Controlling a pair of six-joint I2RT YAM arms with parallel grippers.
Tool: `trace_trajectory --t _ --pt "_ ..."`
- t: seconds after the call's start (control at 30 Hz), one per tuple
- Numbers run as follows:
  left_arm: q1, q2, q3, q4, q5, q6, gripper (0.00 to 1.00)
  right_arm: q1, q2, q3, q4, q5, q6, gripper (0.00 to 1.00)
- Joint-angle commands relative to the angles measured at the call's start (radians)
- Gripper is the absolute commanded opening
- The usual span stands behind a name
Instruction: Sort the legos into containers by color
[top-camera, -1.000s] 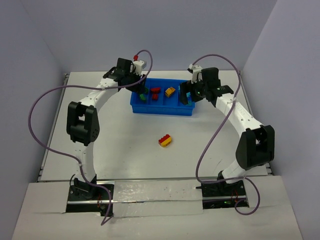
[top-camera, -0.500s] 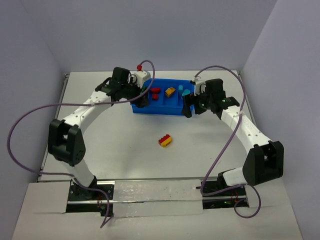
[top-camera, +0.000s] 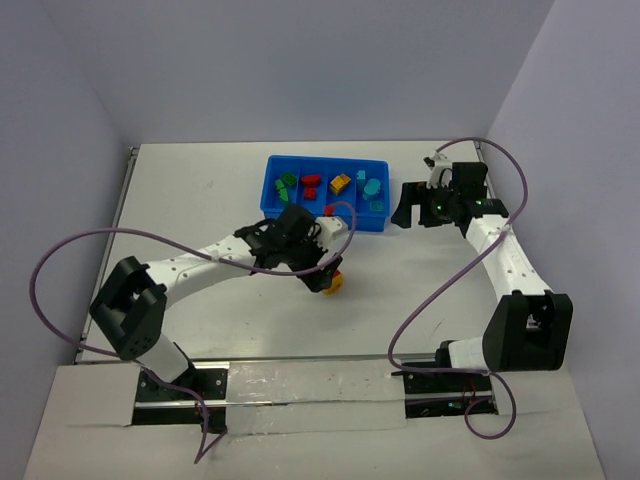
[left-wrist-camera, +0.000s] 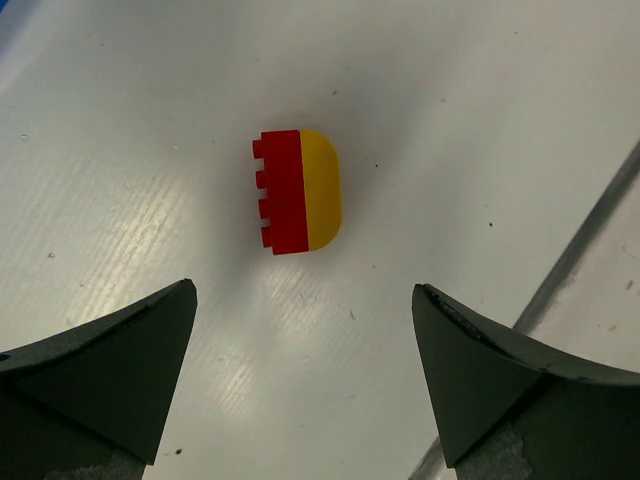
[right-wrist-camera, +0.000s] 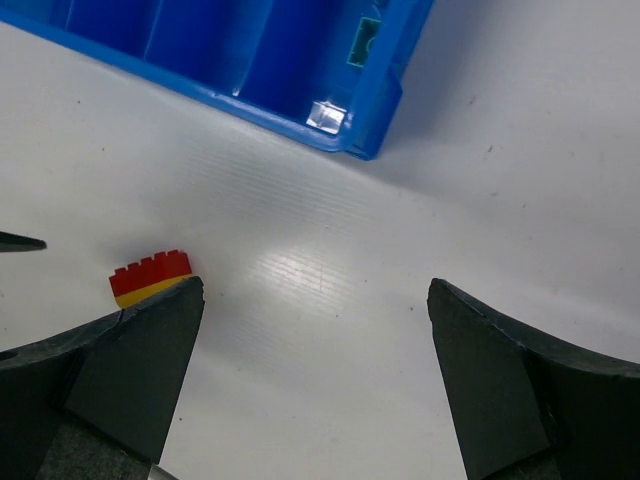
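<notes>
A red-and-yellow lego pair (left-wrist-camera: 298, 190) lies on the white table in front of the tray; it also shows as the pair (top-camera: 335, 283) and as the pair (right-wrist-camera: 150, 277). My left gripper (left-wrist-camera: 304, 288) hovers just above it, open, with nothing between the fingers; from above the left gripper (top-camera: 322, 272) partly hides the brick. The blue tray (top-camera: 330, 160) holds a green lego (top-camera: 288, 183), a red lego (top-camera: 312, 184), a yellow lego (top-camera: 341, 183) and teal legos (top-camera: 370, 187) in separate containers. My right gripper (top-camera: 408, 208) stands open and empty to the right of the tray.
In the right wrist view the tray's near right corner (right-wrist-camera: 345, 130) lies ahead of the right gripper (right-wrist-camera: 316, 283), with a teal lego (right-wrist-camera: 362, 42) inside. Purple cables loop beside both arms. A metal rail runs along the table's near edge.
My left arm swung from the tray's left end down to the red-and-yellow pair and its jaws opened wide. My right arm drew back from the tray toward the right.
</notes>
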Motion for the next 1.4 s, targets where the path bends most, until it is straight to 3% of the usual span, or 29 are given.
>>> trace_trajectory --t 0.0,0.4,0.73,0.8,0.93,1.03,1.37 --pt "-0.066 0.059 0.009 0.094 -0.151 -0.073 0.99 -0.025 -0.055 -0.007 -0.004 -0.033 0.016 1.0" --pt "-0.087 0.24 0.071 0.145 -0.275 -0.089 0.96 -0.026 -0.046 -0.017 0.005 -0.039 0.013 1.0" --pt "-0.087 0.236 0.029 0.212 -0.218 -0.026 0.71 -0.026 -0.03 -0.019 0.006 -0.048 0.009 1.0" --pt "-0.087 0.23 0.022 0.216 -0.208 -0.02 0.62 -0.026 -0.028 -0.019 0.006 -0.054 0.01 1.0" --pt "-0.087 0.194 -0.002 0.24 -0.183 -0.014 0.33 -0.027 -0.027 -0.024 0.013 -0.09 0.027 1.0" --pt "-0.087 0.158 0.011 0.231 -0.197 -0.013 0.21 -0.027 -0.022 -0.033 0.035 -0.149 0.059 1.0" --pt "-0.086 -0.044 0.09 0.236 -0.316 0.001 0.07 0.035 0.016 -0.002 0.174 -0.491 0.281 1.0"
